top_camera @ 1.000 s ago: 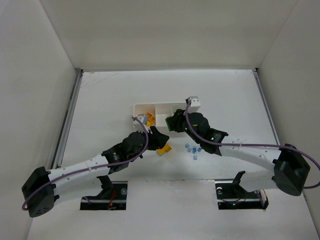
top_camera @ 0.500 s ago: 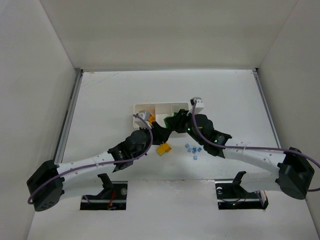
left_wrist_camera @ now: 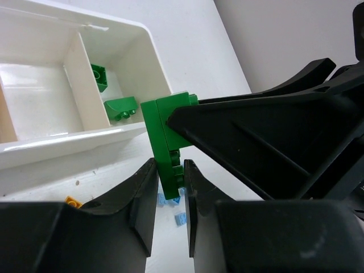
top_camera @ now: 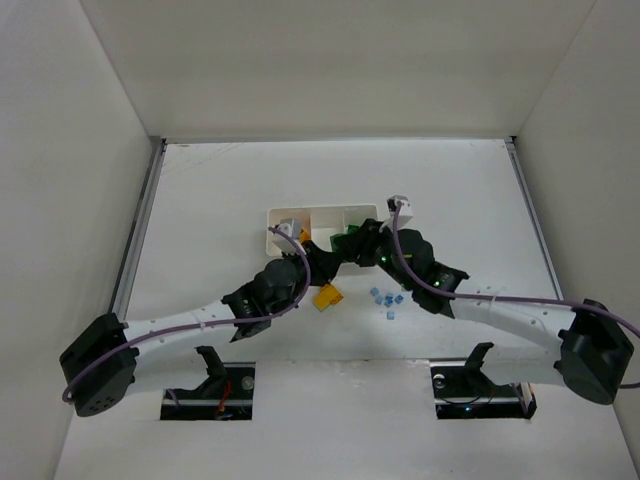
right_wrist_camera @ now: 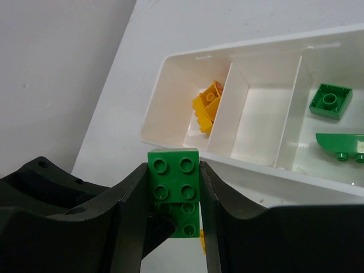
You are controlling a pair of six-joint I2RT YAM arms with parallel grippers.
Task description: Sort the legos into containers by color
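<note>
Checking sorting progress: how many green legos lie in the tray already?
2, both in the right end compartment of the tray: a square brick and a curved piece. Part of that compartment is cut off, so more may hide.

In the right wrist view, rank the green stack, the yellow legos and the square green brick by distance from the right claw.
1. green stack, gripped in the right claw.
2. yellow legos, left compartment.
3. square green brick, right compartment.

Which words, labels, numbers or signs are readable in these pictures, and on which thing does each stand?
None: no text is readable in any view.
The white tray, the green lego and the yellow legos show no print; any mark on the lego studs is too small to read.
</note>
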